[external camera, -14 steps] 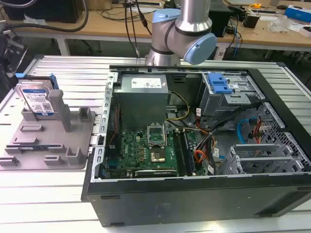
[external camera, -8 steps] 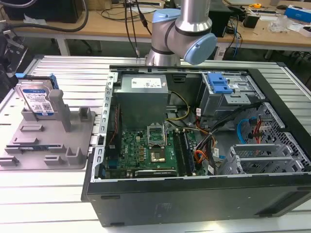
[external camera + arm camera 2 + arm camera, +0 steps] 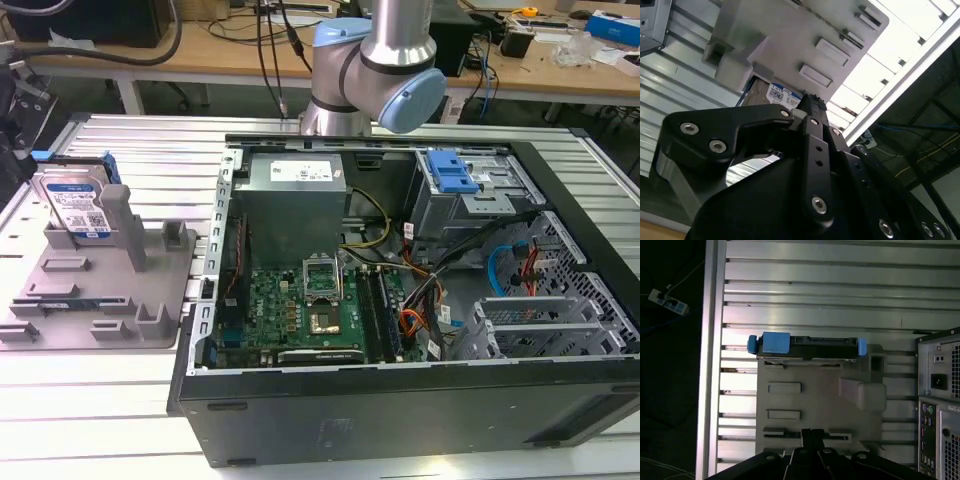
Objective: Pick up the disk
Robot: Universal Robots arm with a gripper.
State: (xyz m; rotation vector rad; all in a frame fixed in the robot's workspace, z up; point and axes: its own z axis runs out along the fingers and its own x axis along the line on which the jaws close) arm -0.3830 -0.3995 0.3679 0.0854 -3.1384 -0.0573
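disk (image 3: 72, 205): far left of the exterior view, upper half. It stands on edge in the holder, label towards the camera, blue rails along its sides.
holder (image 3: 110, 300): grey slotted plate lying flat on the tabletop, below and just right of the disk. One of its posts rises against the disk's right side.
tabletop (image 3: 150, 140): ribbed metal, carrying both the holder and the case.
arm (image 3: 375, 60): top centre of the exterior view, behind the case.
computer case (image 3: 400, 300): open, centre to right, just beside the holder.
end effector (image 3: 812, 435): black; it is clenched. Nothing is seen in it, and it is well apart from the disk.
key relation: in the first wrist view the disk (image 3: 807, 347) shows edge-on, straight ahead of the end effector at the holder's far end, with the slotted plate between them. Its long axis runs crosswise to the line from end effector to disk.
second wrist view: a patch of the disk's label (image 3: 780, 94) peeks past the black linkage.
progress: judged not yet picked up, since the disk sits in the holder.
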